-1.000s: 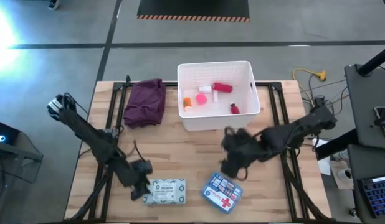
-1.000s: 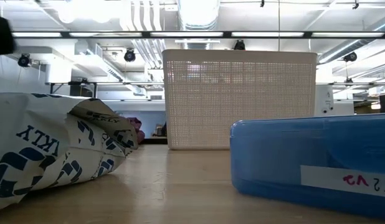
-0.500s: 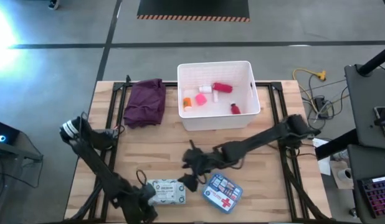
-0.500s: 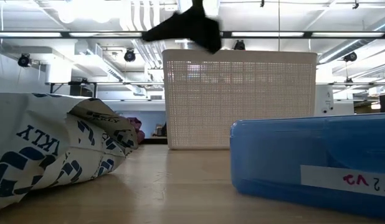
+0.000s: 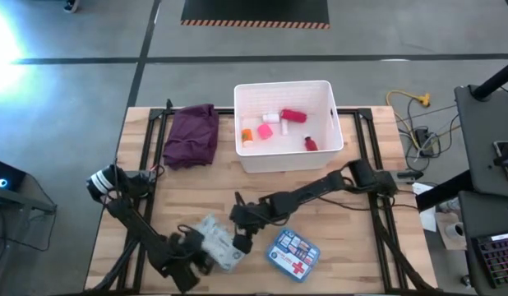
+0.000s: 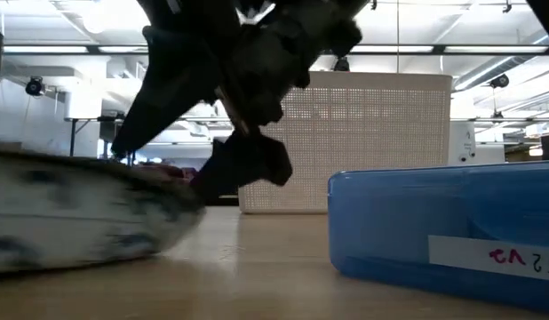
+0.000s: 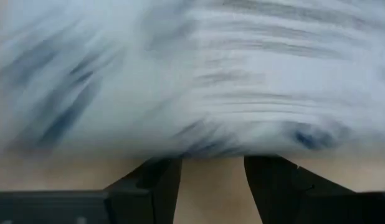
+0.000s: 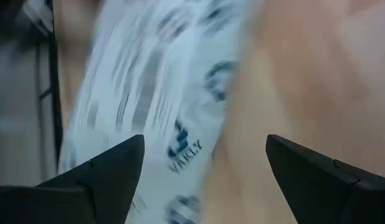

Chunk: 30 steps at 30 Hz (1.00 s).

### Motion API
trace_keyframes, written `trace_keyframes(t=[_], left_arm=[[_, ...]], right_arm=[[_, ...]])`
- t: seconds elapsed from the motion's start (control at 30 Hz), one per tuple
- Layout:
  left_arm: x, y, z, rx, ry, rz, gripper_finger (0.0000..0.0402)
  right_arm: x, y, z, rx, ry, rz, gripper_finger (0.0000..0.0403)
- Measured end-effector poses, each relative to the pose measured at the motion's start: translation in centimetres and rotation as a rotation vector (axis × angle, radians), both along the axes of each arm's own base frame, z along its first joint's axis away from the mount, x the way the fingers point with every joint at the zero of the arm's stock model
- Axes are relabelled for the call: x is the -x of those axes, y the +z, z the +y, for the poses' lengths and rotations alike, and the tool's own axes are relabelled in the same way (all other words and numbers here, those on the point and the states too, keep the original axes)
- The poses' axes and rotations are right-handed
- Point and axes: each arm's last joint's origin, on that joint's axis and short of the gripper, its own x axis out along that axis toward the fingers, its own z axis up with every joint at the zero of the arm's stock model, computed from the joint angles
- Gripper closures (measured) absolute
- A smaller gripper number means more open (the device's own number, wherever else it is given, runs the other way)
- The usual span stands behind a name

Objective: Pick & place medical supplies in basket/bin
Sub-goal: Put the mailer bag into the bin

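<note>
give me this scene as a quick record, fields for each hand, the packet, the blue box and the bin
left hand: near table edge, at the packet's near end, fingers apart
right hand: open, at the packet's other end, beside the blue box
packet: on the table between both hands, skewed, outside the bin
blue box: on the table, to the right of the packet
bin: far side of table, holds red, orange and pink items
purple cloth: left of the bin
</note>
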Motion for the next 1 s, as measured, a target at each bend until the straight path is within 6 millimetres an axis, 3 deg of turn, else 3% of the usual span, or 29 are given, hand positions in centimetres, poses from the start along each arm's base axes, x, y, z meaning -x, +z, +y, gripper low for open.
trace_keyframes(t=[0.17, 0.47, 0.73, 1.0], left_arm=[[1.7, 0.9, 2.5, -0.151, 0.077, 0.063, 0.0244], [3.3, -0.2, 6.1, -0.13, 0.126, -0.052, 0.0244], [4.8, -2.1, 8.3, 0.187, 0.267, -0.375, 0.0245], [5.7, -0.7, 10.0, 0.229, 0.326, -0.54, 0.0245]], right_arm=[[-0.8, -0.8, -1.2, -0.098, 0.022, -0.004, 0.0078], [-1.9, -1.5, -3.0, -0.166, -0.069, -0.038, 0.0078], [-2.2, -4.2, -3.3, -0.18, -0.076, 0.024, 0.0079], [-2.1, -4.3, -3.4, -0.168, -0.062, 0.026, 0.0078]])
